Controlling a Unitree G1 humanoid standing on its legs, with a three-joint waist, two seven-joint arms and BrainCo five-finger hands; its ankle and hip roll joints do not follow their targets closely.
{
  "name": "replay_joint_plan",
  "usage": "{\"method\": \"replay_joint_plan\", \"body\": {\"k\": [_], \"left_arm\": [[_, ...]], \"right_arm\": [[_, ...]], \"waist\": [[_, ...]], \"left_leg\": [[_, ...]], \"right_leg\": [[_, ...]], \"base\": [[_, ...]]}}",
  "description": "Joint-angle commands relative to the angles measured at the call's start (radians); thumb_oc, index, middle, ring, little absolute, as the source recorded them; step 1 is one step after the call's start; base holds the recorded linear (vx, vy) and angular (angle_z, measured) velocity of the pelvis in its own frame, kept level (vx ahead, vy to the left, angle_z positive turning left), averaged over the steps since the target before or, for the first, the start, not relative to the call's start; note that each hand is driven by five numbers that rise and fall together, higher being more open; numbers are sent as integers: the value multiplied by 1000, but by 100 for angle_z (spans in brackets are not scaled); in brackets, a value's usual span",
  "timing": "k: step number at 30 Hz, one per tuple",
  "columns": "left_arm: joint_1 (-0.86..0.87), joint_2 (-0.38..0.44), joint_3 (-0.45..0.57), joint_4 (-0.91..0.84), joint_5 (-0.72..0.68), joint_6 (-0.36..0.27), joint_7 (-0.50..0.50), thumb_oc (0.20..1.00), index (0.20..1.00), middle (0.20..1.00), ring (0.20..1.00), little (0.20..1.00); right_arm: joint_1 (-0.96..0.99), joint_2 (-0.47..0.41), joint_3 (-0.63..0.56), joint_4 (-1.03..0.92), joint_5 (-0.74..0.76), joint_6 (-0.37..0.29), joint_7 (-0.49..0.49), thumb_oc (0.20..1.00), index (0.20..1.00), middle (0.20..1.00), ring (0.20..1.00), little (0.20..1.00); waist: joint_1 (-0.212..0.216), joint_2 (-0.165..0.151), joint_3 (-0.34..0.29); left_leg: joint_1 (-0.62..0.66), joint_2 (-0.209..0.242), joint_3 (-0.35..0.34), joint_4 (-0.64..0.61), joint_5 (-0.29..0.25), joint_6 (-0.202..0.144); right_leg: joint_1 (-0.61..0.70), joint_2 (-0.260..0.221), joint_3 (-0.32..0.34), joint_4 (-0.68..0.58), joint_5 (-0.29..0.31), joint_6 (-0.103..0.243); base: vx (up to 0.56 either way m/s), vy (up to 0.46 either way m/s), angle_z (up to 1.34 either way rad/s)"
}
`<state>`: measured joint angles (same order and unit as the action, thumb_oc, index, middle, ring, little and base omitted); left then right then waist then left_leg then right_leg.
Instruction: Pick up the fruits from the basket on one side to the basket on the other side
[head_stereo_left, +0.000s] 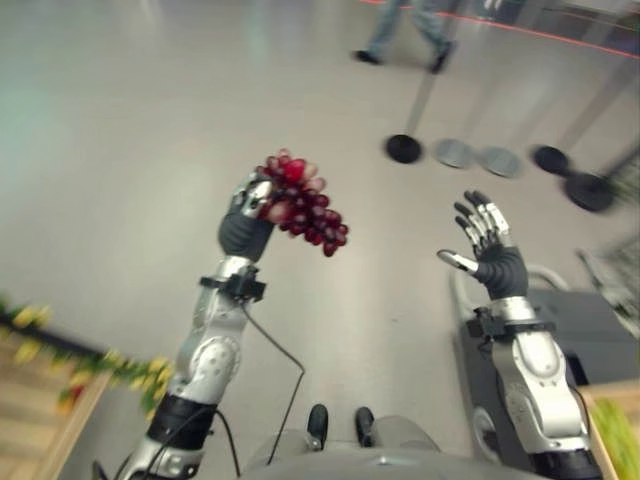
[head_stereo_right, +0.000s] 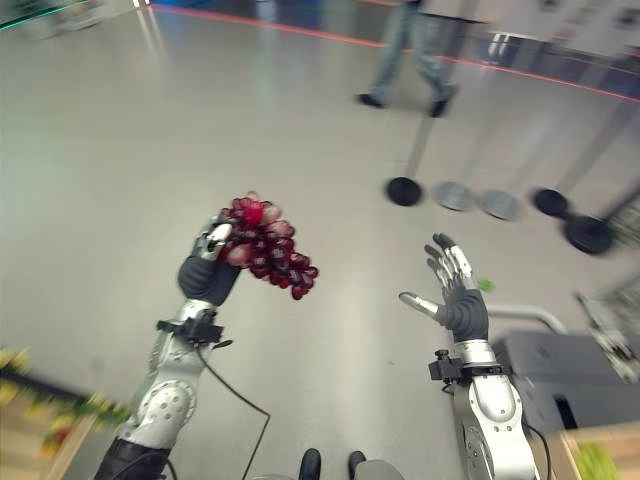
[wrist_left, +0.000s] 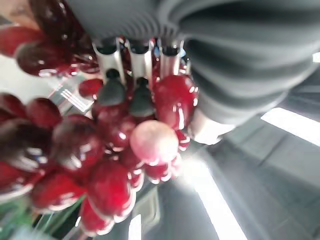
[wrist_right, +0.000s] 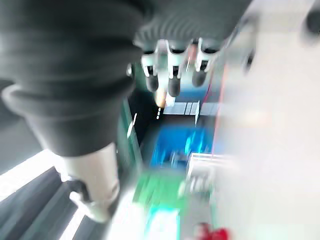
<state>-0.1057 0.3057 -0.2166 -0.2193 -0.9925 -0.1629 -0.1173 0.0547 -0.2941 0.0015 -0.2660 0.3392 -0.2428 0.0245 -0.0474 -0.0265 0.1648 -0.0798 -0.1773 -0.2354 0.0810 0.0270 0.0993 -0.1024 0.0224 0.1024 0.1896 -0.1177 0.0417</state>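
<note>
Carriage of the fruit is the step in hand: the left hand (head_stereo_left: 247, 215), raised high over the pale grey floor (head_stereo_left: 120, 150), has its silver fingers (wrist_left: 111, 62) curled into a glossy dark-red bunch of grapes (head_stereo_left: 300, 203), which hangs out to the hand's inner side. That clasp should be kept firm and the arm swung smoothly, since a jerk could shed loose grapes. To the right, the right hand (head_stereo_right: 452, 287) is raised with fingers spread and empty, ready to steady the bunch if needed.
</note>
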Motion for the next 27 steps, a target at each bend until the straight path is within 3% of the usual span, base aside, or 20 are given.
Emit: {"method": "replay_joint_plan", "body": {"k": [1,2,4,6,8,11,12,14,15,19,21,24,26,27], "left_arm": [[-43,18,11,-106,53,-52,-59,200,200,200,200,200],[-43,18,11,-106,53,-52,-59,200,200,200,200,200],[-56,5,25,-100,46,-70,-47,200,200,200,200,200],[-55,-9,25,-95,38,-68,-44,200,200,200,200,200],[-55,-23,31,-91,39,-76,-35,200,200,200,200,200],[-49,-34,30,-81,40,-74,-24,200,200,200,200,200],[-51,-33,27,-76,48,-71,-25,200,200,200,200,200],[-40,-24,30,-79,46,-67,-32,200,200,200,200,200],[-32,-16,41,-89,53,-70,-33,200,200,200,200,200],[1,-20,66,-102,43,-58,-44,200,200,200,200,200],[16,-24,74,-105,37,-53,-46,200,200,200,200,200],[17,-28,65,-93,34,-49,-43,200,200,200,200,200],[20,-26,65,-90,32,-44,-48,200,200,200,200,200],[16,-13,60,-89,40,-44,-50,200,200,200,200,200]], "right_arm": [[-45,-2,-18,-73,70,-88,23,1000,1000,1000,1000,1000],[-45,-2,-17,-73,70,-88,24,1000,1000,1000,1000,1000],[-107,-7,-1,-84,89,-112,5,1000,1000,1000,1000,1000],[-131,-15,-3,-91,99,-115,-3,1000,1000,1000,1000,1000],[-166,-34,-6,-106,82,-122,-21,1000,1000,1000,1000,1000],[-168,-52,5,-111,59,-124,-42,1000,1000,1000,1000,1000],[-171,-61,13,-111,39,-117,-48,1000,1000,1000,1000,1000],[-169,-69,30,-105,25,-106,-41,1000,1000,1000,1000,1000],[-175,-72,40,-109,21,-101,-30,1000,1000,1000,1000,1000],[-156,-56,49,-118,29,-91,-1,1000,1000,1000,1000,1000],[-147,-49,46,-115,42,-90,5,1000,1000,1000,1000,1000],[-135,-54,42,-102,35,-91,-4,1000,1000,1000,1000,1000],[-134,-58,44,-92,25,-86,-7,1000,1000,1000,1000,1000],[-120,-56,28,-93,14,-84,-11,1000,1000,1000,1000,1000]], "waist": [[12,-32,-51],[11,-31,-51],[44,-22,-32],[53,-9,-14],[55,8,6],[45,8,24],[50,9,28],[62,5,26],[73,-3,24],[75,-10,-6],[77,-10,-22],[59,-3,-34],[56,3,-40],[57,9,-49]], "left_leg": [[-2,65,-54,53,-79,-107],[-2,64,-55,53,-79,-107],[-60,84,-140,72,-33,-165],[-99,108,-156,64,11,-194],[-149,161,-67,27,78,-211],[-191,259,202,-22,100,-202],[-196,289,257,6,108,-208],[-159,306,269,62,90,-216],[-150,312,278,122,56,-211],[-54,334,326,130,-29,-206],[-1,366,368,123,-71,-218],[31,421,482,121,-79,-227],[49,424,498,110,-92,-231],[60,412,514,58,-81,-229]], "right_leg": [[50,-39,-39,-16,-45,44],[50,-39,-40,-17,-45,44],[73,-16,-88,-68,-40,24],[101,-6,-141,-103,-43,11],[123,-6,-213,-132,-44,7],[149,-37,-327,-162,-40,14],[152,-50,-365,-175,-29,11],[167,-70,-421,-194,-15,4],[170,-83,-456,-192,-15,-2],[186,-105,-549,-210,-15,-5],[196,-114,-593,-199,-30,-4],[202,-138,-684,-191,-13,4],[203,-145,-701,-191,-6,9],[202,-162,-730,-193,24,28]], "base": [[-76,-254,144],[-79,-214,109],[-195,-420,119],[-212,-326,145],[-173,-152,189],[-148,-91,210],[-155,-55,162],[-186,-42,116],[-147,-16,73],[-54,42,74],[48,93,91],[-19,187,146],[-4,240,173],[-3,322,124]]}}
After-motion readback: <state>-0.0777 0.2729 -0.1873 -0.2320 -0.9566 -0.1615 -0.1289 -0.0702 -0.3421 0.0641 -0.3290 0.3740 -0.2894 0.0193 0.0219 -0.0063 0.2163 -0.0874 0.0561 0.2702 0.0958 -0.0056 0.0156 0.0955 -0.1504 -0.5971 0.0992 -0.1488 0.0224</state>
